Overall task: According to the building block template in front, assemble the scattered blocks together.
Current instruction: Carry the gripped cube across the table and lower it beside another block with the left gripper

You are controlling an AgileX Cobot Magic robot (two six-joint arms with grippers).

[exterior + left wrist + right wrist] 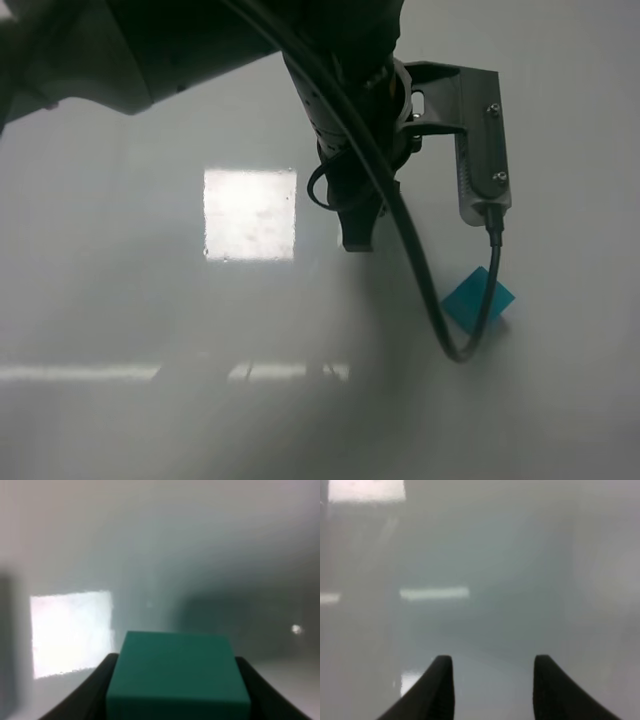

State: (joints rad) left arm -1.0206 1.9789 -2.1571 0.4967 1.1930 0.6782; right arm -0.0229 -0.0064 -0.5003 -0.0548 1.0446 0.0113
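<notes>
My left gripper (176, 672) is shut on the teal-green cube (175, 680), which fills the gap between its dark fingers (102, 677). In the exterior high view the left arm reaches in from the upper left and its gripper (358, 235) points down above the table; the green cube is hidden there. The blue cube (478, 298) lies on the table to the right of and nearer than that gripper, partly crossed by a cable. My right gripper (492, 662) is open and empty over bare table. The two-tone template is out of view.
A black cable (425, 280) hangs from the left wrist camera mount (482, 150) and loops in front of the blue cube. The glossy grey table shows a bright square reflection (250, 213) left of the gripper and light streaks (150, 372) nearer the front.
</notes>
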